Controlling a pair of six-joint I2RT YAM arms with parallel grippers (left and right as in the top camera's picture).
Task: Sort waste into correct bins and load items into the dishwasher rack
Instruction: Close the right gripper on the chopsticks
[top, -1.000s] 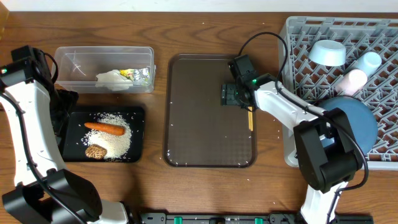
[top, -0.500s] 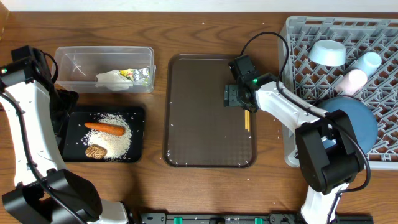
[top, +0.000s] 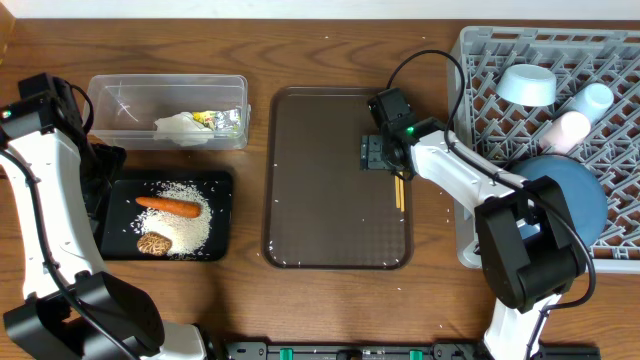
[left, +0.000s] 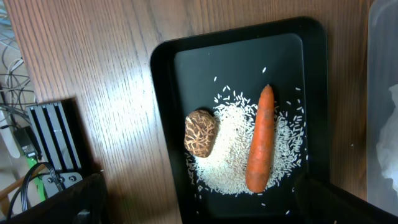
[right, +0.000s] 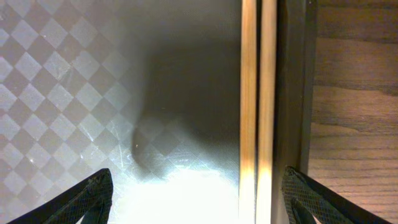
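The pair of wooden chopsticks (top: 398, 190) (right: 258, 93) lies along the right rim of the brown tray (top: 325, 190). My right gripper (top: 382, 160) (right: 196, 208) hovers low over them, open, a finger on each side and nothing held. The black tray (top: 222, 185) (left: 165, 124) holds rice (top: 188, 228) (left: 227, 165), a carrot (top: 167, 206) (left: 261, 140) and a brown lump (top: 153, 243) (left: 201, 132). My left gripper (top: 104, 186) (left: 205, 214) hangs open above its left end. The clear tub (top: 112, 98) contains tissue (top: 178, 124), a wrapper (top: 205, 118) and foil (top: 232, 121).
The grey dishwasher rack (top: 500, 135) at the right carries the dark-blue plate (top: 575, 195), the light-blue bowl (top: 527, 84), a light-blue cup (top: 592, 100) and a pinkish cup (top: 568, 130). Stray rice grains dot the wooden table around the brown tray.
My right gripper has edged slightly right over the chopsticks, and they lie a touch further left on the tray. The left arm has not moved.
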